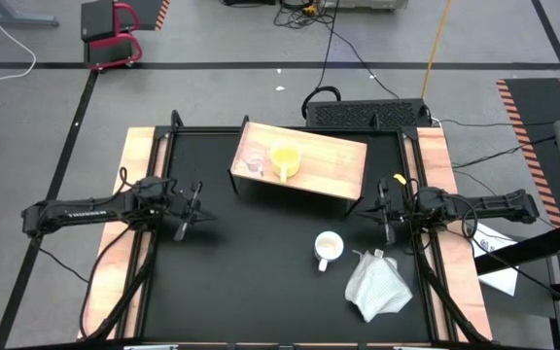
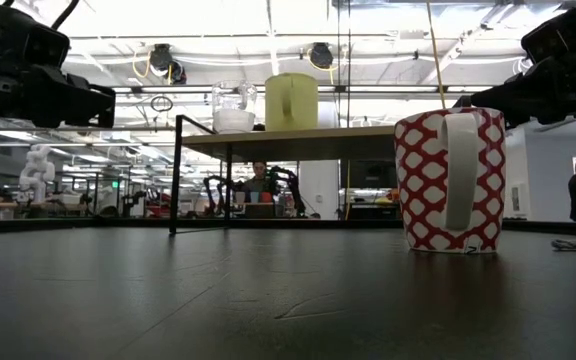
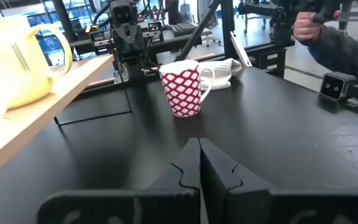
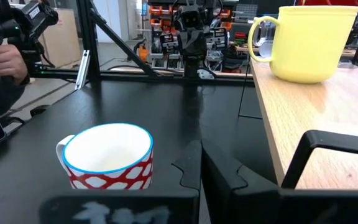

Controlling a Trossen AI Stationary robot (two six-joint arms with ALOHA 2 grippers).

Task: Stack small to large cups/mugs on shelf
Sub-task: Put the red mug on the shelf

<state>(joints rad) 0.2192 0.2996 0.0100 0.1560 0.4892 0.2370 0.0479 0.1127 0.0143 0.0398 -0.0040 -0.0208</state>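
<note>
Cups and mugs at the sorting stage: the small clear glass cup (image 1: 254, 163) and the yellow handled mug (image 1: 284, 158) stand side by side on the light wooden shelf (image 1: 333, 160), apparently ordered by size. The larger white mug with red lattice pattern (image 1: 328, 248) waits on the black worktop (image 1: 251, 262), beside a crumpled white cloth (image 1: 378, 285). Left end effector (image 1: 185, 211) and right end effector (image 1: 386, 214) hover at the sides, fingers together and empty.

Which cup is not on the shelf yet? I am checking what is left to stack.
The white mug with the red pattern stands on the black table; the clear glass cup and yellow mug sit on the shelf.
</note>
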